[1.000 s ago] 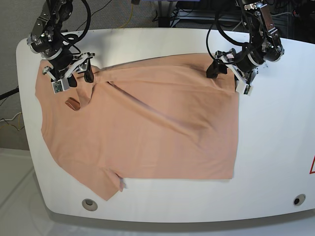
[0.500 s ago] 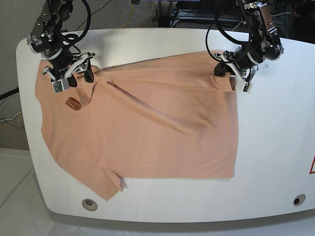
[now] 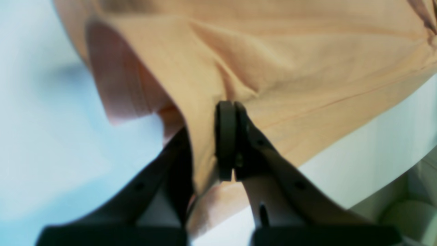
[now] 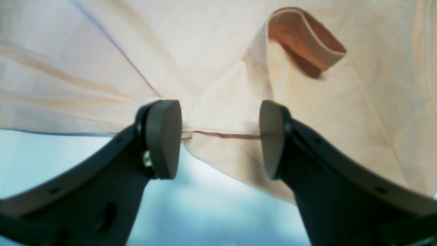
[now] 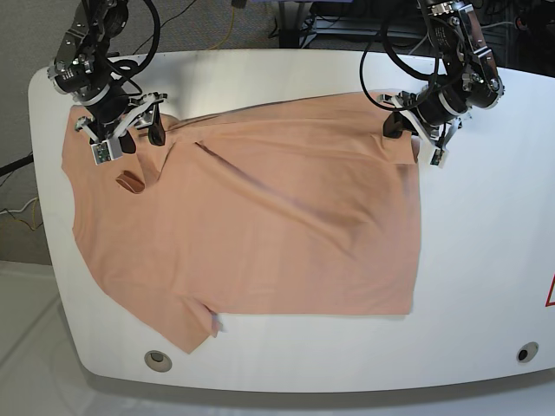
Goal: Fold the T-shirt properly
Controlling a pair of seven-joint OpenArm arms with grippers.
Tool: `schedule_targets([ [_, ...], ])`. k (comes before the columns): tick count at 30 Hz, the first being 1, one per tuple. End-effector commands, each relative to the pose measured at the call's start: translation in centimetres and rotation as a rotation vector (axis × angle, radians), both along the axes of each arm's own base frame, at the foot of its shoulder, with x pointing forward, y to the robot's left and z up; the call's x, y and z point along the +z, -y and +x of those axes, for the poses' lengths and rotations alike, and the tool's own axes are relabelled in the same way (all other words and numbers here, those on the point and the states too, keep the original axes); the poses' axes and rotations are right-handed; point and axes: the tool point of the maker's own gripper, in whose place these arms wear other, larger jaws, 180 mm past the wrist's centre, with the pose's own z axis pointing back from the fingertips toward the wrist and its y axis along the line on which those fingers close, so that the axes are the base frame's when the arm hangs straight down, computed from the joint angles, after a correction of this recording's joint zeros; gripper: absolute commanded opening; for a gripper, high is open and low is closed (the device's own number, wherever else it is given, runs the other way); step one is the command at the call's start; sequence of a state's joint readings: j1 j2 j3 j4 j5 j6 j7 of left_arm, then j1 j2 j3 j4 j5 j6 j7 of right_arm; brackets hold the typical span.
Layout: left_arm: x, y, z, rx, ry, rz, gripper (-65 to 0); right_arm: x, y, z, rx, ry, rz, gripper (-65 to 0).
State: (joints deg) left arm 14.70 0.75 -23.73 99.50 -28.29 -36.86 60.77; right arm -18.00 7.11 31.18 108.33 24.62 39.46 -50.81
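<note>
Two arms reach down at the far side of the white worktop (image 5: pixel 486 260). The left gripper (image 3: pixel 229 143), at the far right, has its jaws pressed together on a fold of the one T-shirt (image 5: pixel 260 225), which lies spread flat. The right gripper (image 4: pixel 220 138), at the far left, holds its jaws apart over the shirt's side edge.

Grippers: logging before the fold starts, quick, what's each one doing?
Left gripper: closed on the T-shirt hem.
Right gripper: open, straddling the shirt's edge, not gripping.
</note>
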Motion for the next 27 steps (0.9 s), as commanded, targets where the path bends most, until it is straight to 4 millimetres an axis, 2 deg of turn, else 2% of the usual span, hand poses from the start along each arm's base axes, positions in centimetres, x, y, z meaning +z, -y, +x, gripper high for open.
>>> schedule_targets([
  [1,1.0,-0.1,0.7,0.001,0.04,-0.004,-64.1,1.3,0.0,0.7,0.007,0.054,0.002,-30.1],
  [12,1.1,0.1,0.9,0.001,0.045,-0.01,-64.1,1.3,0.0,0.7,0.007,0.054,0.002,-30.1],
  [19,1.6,0.2,1.9,-0.018,0.04,0.005,-64.1,1.4,0.0,0.8,0.007,0.056,0.002,-30.1],
  [27,3.0,0.1,4.2,-0.028,0.077,0.016,-64.1,1.4,0.0,0.9,0.007,0.059,0.002,-30.1],
])
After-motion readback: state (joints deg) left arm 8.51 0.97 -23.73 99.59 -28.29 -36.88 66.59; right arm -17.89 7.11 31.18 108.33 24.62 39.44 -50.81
